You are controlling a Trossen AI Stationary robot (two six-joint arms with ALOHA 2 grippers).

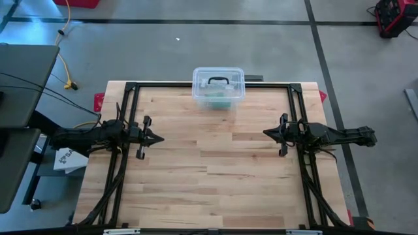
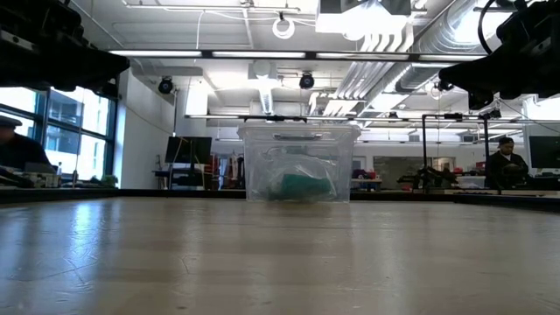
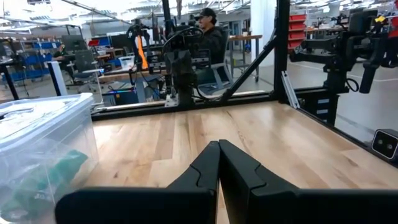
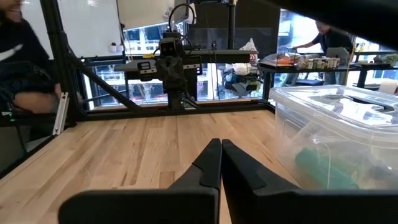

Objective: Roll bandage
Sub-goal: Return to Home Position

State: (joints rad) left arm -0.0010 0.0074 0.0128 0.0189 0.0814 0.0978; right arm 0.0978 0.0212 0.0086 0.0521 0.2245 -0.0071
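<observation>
Overhead, the left gripper (image 1: 159, 138) hangs at 9 o'clock over the table (image 1: 215, 189), its tip aimed at the centre. Its wrist view shows the two dark fingers (image 3: 200, 171) pressed together with nothing between them. Opposite, at 3 o'clock, the right gripper (image 1: 266, 133) mirrors it, its fingers (image 4: 202, 167) likewise closed and empty. The two grippers are well apart from each other and from the transparent bin (image 2: 255, 162). The bin stands at 12 o'clock against the table's far edge, its lid (image 1: 228, 75) seated flat with a black handle (image 1: 218, 81) on top. Through the clear wall, the packaged blue bandage (image 2: 302, 185) lies on the bin's floor, looking teal from the low view.

With the bandage stowed and the bin lidded, the job looks complete, and both arms are already back at rest. Staying at rest means keeping both pairs of fingers closed and leaving each arm on its own side, left at 9 and right at 3. Any sweep toward 12 o'clock could nudge the bin and is best avoided.
</observation>
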